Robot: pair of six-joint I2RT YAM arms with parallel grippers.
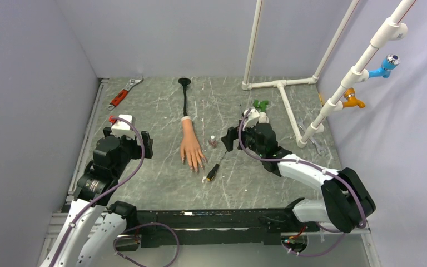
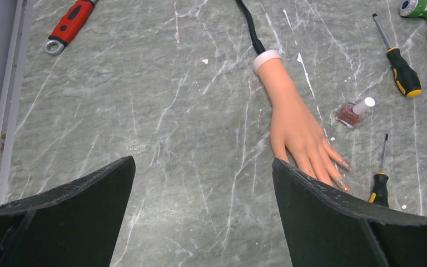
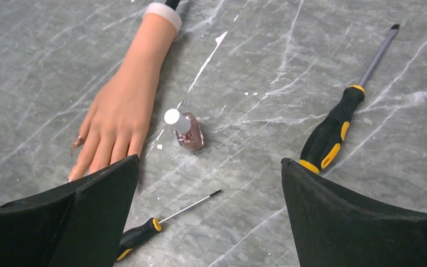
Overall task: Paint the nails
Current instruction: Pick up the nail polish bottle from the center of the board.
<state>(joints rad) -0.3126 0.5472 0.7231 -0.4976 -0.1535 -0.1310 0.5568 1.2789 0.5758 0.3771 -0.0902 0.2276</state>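
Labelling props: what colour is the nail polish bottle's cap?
White cap on small pinkish glass bottle; best in right wrist view.

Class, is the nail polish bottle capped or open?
Capped. The polish bottle has its white cap seated on the neck, in both wrist views.

Nails (image 2: pixel 344 165) pale, on peach mannequin hand (image 2: pixel 294 122) lying flat.

You see a smooth, marble-veined bench (image 2: pixel 144 111), a matt, rubbery mannequin hand (image 2: pixel 292 119) with glittery nails (image 2: pixel 344 165), and a glossy glass polish bottle (image 3: pixel 190 136).
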